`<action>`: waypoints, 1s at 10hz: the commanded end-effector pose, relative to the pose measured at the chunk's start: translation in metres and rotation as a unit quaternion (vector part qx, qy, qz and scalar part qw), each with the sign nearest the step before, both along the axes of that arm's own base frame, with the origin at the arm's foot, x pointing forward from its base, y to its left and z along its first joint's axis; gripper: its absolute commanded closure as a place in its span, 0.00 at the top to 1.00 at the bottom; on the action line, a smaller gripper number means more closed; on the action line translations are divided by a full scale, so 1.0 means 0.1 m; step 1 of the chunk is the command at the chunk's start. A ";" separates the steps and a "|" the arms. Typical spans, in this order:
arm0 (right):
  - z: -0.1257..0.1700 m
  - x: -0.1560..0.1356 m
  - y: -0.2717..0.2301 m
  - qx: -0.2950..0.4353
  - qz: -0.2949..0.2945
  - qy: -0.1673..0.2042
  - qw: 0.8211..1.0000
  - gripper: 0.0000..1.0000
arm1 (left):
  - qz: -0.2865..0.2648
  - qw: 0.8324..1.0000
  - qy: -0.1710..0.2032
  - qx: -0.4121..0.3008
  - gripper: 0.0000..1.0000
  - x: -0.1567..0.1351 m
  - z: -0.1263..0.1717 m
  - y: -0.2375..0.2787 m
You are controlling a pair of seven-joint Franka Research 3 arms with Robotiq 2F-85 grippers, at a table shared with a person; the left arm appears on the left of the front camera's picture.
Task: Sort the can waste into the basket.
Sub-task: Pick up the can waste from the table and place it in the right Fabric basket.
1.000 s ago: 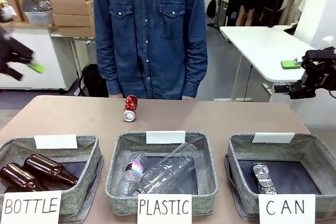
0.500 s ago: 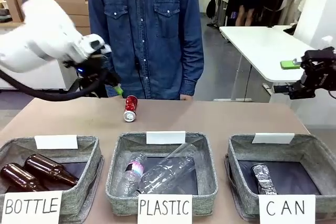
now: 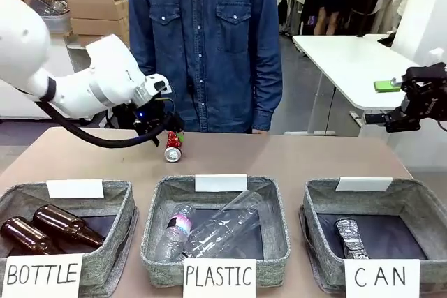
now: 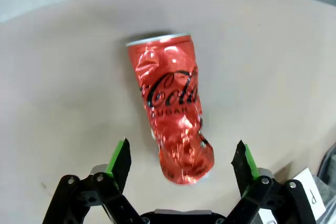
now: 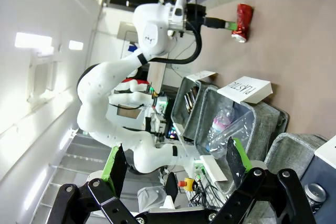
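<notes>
Across the brown table (image 3: 314,158), your left gripper (image 4: 182,145) has just swung in to straddle the red can (image 4: 170,111) near the far edge, jaws spread and ready to pinch, while the grey can (image 3: 350,236) already lies in the CAN basket (image 3: 429,207) and your right gripper (image 5: 176,163) hangs spread.

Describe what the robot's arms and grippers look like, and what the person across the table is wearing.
The left arm is smooth, rounded white segments with a black cable looping beneath it. The left gripper and right gripper are black, two-fingered, with green pads. The person wears a blue denim shirt with buttoned chest pockets and long sleeves.
</notes>
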State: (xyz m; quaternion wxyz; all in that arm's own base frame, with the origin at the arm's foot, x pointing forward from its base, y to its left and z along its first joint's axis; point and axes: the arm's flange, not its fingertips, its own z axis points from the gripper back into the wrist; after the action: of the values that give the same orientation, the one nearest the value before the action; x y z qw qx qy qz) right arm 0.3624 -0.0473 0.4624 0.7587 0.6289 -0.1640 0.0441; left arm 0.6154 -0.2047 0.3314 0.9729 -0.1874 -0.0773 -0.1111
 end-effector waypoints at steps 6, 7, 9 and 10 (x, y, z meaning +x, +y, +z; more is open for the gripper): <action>0.01 0.00 -0.01 -0.002 0.006 -0.008 1.000 1.00 | 0.054 0.998 -0.023 0.011 0.42 0.17 -0.20 -0.13; 0.01 0.00 -0.01 -0.002 0.006 -0.008 1.000 1.00 | 0.054 0.998 -0.026 0.017 0.35 0.17 -0.20 -0.13; 0.01 0.00 -0.01 -0.002 0.006 -0.008 1.000 1.00 | 0.056 0.998 -0.024 0.019 0.00 0.15 -0.20 -0.13; 0.01 0.00 -0.01 -0.002 0.006 -0.008 1.000 1.00 | 0.055 0.998 -0.024 0.018 0.00 0.14 -0.19 -0.13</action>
State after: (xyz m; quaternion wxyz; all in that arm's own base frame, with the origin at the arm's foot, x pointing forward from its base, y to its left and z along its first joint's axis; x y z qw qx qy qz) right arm 0.3624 -0.0474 0.4625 0.7587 0.6289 -0.1641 0.0441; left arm 0.6316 -0.2161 0.3114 0.9770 -0.1704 -0.1067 -0.0713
